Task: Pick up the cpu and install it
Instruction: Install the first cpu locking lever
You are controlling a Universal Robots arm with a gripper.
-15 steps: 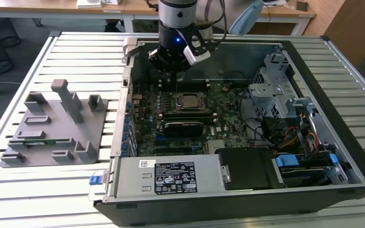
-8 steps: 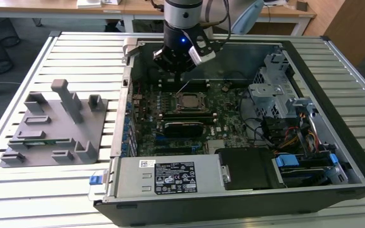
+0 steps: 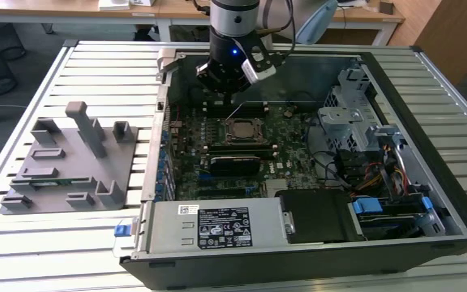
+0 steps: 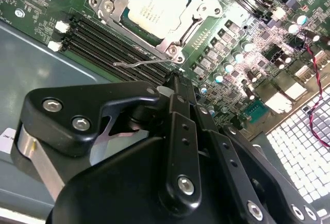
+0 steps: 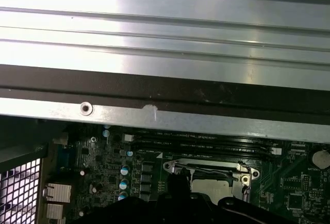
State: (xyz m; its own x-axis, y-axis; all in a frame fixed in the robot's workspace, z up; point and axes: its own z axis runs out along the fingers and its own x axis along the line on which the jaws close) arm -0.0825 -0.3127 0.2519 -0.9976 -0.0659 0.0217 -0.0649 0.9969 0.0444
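I find the cpu (image 4: 154, 8) already seated in the socket frame (image 4: 178, 46) on the motherboard (image 3: 278, 149), with my gripper (image 4: 178, 82) above the socket's far edge, empty, its fingers drawn together.

**Occlusions and cut-offs at this moment**

In the first wrist view, the cpu (image 5: 214, 189) is partly covered by the dark gripper (image 5: 178, 203) body in front of it; only its pale top beyond the gripper shows. In the second wrist view, the gripper (image 4: 178, 79) housing hides the motherboard (image 4: 242, 43) beneath it, but the fingers can be made out, drawn together, so the jaws can be told to be closed. In the exterior view, the gripper (image 3: 227, 82) conceals the board area directly under it, and the arm is cut off by the picture's upper edge. Labels on the power supply (image 3: 217, 228), well apart from the gripper, are too small to read.
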